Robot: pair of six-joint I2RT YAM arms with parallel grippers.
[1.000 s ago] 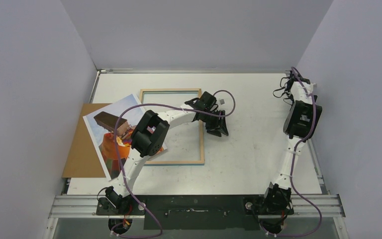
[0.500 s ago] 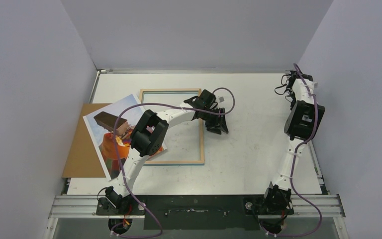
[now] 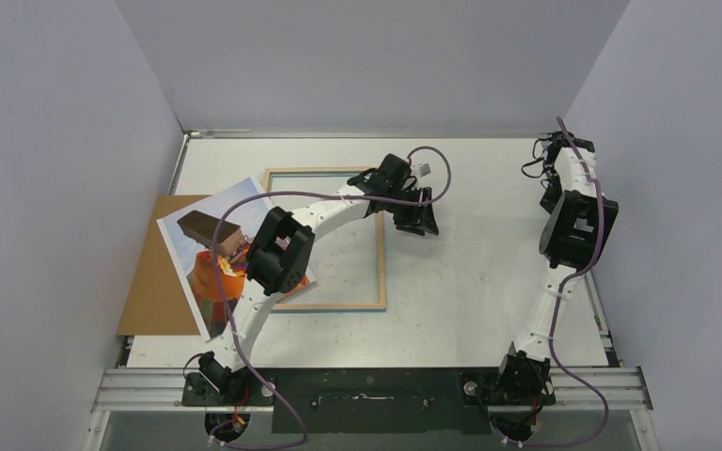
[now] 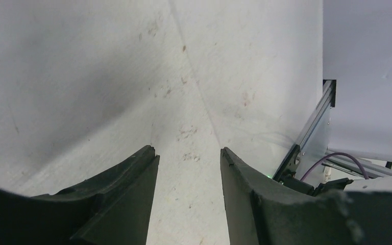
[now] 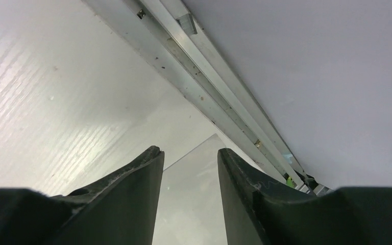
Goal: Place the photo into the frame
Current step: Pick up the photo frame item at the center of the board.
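1. Found photo (image 3: 197,272) flat at near left, overlapping backing board (image 3: 146,291) and frame (image 3: 338,305).
2. Noted frame lying wood side up, mid-table (image 3: 470,263).
3. Saw left gripper (image 4: 188,152) just right of frame's far corner, jaws half-parted, empty.
4. Saw right gripper (image 5: 186,152) at far right edge, half-parted, empty.

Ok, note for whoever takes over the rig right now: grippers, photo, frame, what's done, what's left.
Left gripper: open, empty, over the table just right of the frame.
Right gripper: open, empty, at the far right corner.
Photo: tilted at left, partly on the brown backing board, overlapping the frame's left side.
Frame: flat, wood side up, nothing inside.
Done: photo not yet in. Left: grasp photo, lay it in the frame.
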